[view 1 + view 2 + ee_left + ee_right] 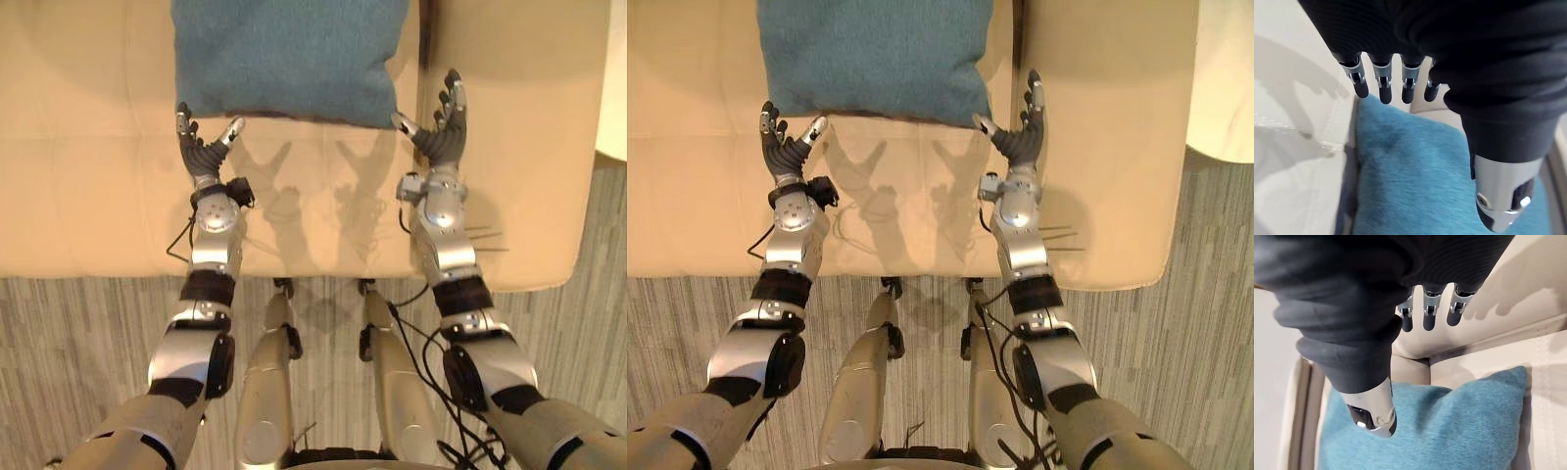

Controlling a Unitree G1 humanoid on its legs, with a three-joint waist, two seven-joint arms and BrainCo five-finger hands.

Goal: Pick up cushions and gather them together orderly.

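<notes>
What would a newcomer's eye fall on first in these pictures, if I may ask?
The teal cushion stands out first, lying on the beige sofa towards its far side. Next come the left hand and the right hand, which flank the cushion's two near corners. Both are open with fingers straight, and neither grips it yet.

Bright light from above, w/ a thin dark shadow under cushion near edge on pale sofa.

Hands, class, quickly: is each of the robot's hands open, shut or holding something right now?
Left hand: open, holding nothing, by the near left corner of the teal cushion.
Right hand: open, holding nothing, by its near right corner.
</notes>
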